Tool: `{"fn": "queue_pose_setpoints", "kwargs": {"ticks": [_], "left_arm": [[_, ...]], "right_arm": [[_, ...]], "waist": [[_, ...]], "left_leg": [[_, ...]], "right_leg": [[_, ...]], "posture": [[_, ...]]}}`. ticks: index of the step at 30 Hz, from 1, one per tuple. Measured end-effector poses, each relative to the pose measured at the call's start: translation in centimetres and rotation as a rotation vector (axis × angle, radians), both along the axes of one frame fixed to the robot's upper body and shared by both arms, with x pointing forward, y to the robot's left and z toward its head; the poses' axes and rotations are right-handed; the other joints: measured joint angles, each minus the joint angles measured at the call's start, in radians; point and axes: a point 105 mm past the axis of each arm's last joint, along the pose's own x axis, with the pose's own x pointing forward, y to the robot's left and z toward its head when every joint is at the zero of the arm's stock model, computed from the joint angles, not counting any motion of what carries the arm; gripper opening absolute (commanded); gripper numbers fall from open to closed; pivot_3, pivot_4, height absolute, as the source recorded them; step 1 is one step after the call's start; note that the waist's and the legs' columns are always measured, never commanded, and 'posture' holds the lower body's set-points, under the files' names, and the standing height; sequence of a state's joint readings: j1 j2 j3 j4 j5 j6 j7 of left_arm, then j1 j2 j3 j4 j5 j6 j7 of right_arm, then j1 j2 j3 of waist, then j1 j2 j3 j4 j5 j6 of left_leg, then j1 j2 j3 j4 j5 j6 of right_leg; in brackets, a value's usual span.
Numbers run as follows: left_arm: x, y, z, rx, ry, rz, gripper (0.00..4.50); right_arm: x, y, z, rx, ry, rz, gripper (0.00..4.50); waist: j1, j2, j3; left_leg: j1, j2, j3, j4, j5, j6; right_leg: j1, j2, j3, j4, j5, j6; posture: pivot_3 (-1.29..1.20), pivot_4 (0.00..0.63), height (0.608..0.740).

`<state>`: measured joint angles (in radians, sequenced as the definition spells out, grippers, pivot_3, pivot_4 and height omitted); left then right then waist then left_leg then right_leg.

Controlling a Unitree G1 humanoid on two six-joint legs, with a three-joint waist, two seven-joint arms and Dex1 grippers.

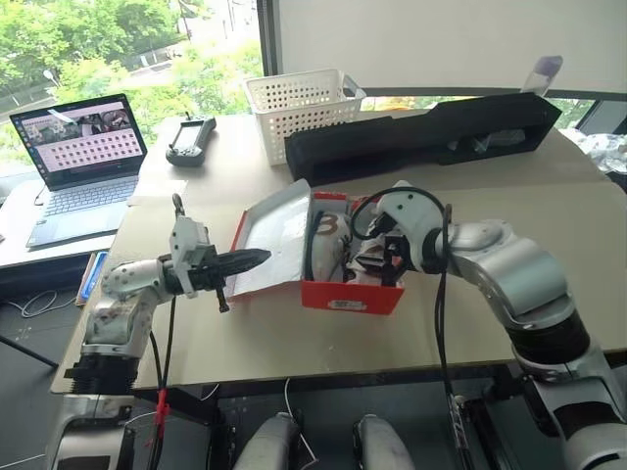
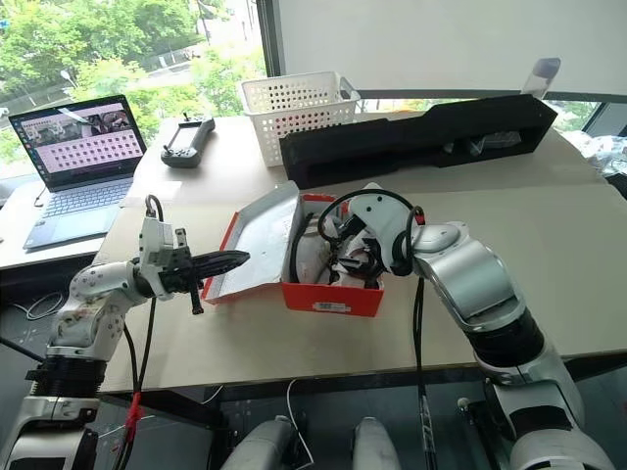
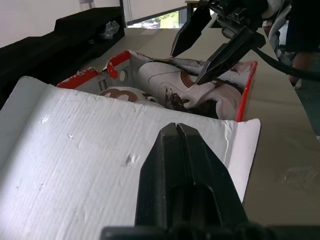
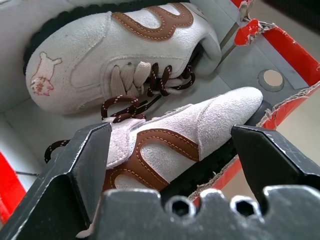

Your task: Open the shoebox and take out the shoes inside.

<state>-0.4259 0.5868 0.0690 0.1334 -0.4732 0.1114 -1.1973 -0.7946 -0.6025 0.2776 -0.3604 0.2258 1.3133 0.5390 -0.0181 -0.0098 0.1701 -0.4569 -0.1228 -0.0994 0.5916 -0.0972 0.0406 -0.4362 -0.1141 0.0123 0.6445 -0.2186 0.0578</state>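
While the right gripper (image 4: 170,150) hangs with its fingers spread wide astride the nearer of the shoes (image 4: 175,145), nothing is clamped yet; both shoes lie inside the shoebox (image 1: 353,294) at the table's near middle, lid folded back to the left; the left gripper (image 1: 245,261), fingers pressed together, rests against that lid's white inner face; the shoes look light, soft suede, likely to deform and not slip; the best hold appears across the stiffer midfoot, clear of the loose laces.
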Motion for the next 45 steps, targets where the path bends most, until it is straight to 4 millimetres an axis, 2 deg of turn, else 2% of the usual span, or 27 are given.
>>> {"fn": "queue_pose_setpoints", "kwargs": {"ticks": [8, 15, 17, 24, 29, 38, 45], "left_arm": [[0.1, -0.1, 0.1, -0.006, -0.003, 0.005, 0.0], [0.1, -0.2, 0.3, -0.009, -0.011, 0.018, 0.0], [0.1, -0.2, 0.4, -0.009, -0.014, 0.018, 0.0], [0.2, -0.3, 0.5, -0.01, -0.012, 0.027, 0.0], [0.2, -0.3, 0.5, -0.008, -0.01, 0.031, 0.0], [0.2, -0.2, 0.5, -0.007, -0.01, 0.033, 0.0], [0.2, -0.2, 0.4, -0.008, -0.005, 0.036, 0.0]], "right_arm": [[1.0, 0.2, -1.2, -0.038, -0.007, 0.006, 4.47], [1.7, -0.3, -1.5, -0.045, -0.018, -0.008, 4.47], [1.9, -0.3, -1.7, -0.046, -0.02, -0.016, 4.47], [2.5, 0.6, -2.6, -0.065, -0.048, -0.01, 4.47], [2.2, 0.1, -3.1, -0.129, -0.069, -0.004, 4.47], [1.9, -0.8, -2.8, -0.164, -0.073, -0.013, 4.47], [1.9, -0.8, -2.2, -0.118, -0.066, -0.044, 4.47]], "waist": [[0.0, 0.0, 0.0], [0.004, 0.0, 0.0], [0.004, 0.0, 0.0], [0.004, 0.0, 0.0], [0.01, -0.003, -0.003], [0.01, -0.004, -0.003], [0.01, -0.004, -0.003]], "left_leg": [[0.001, 0.0, 0.0, 0.0, 0.0, 0.0], [0.008, 0.0, -0.001, 0.0, 0.0, 0.0], [0.011, 0.0, -0.001, -0.001, -0.001, 0.0], [0.013, 0.0, -0.002, -0.001, -0.001, 0.0], [0.014, 0.0, -0.003, -0.001, -0.001, 0.0], [0.014, 0.0, -0.003, -0.001, -0.001, 0.0], [0.013, -0.001, -0.003, -0.001, -0.001, 0.0]], "right_leg": [[0.001, 0.0, 0.0, 0.0, 0.0, 0.0], [0.01, 0.0, -0.002, -0.003, 0.0, 0.001], [0.012, 0.0, -0.002, -0.004, -0.004, 0.007], [0.012, 0.0, -0.002, -0.004, -0.004, 0.008], [0.014, 0.0, -0.002, -0.004, -0.004, 0.008], [0.014, -0.002, -0.002, -0.004, -0.008, 0.003], [0.013, -0.002, -0.002, -0.004, -0.009, 0.003]], "posture": [[0.0, 0.15, 0.738], [0.0, 0.15, 0.738], [0.0, 0.15, 0.738], [0.0, 0.15, 0.738], [0.0, 0.15, 0.738], [0.0, 0.15, 0.738], [0.0, 0.15, 0.738]]}}
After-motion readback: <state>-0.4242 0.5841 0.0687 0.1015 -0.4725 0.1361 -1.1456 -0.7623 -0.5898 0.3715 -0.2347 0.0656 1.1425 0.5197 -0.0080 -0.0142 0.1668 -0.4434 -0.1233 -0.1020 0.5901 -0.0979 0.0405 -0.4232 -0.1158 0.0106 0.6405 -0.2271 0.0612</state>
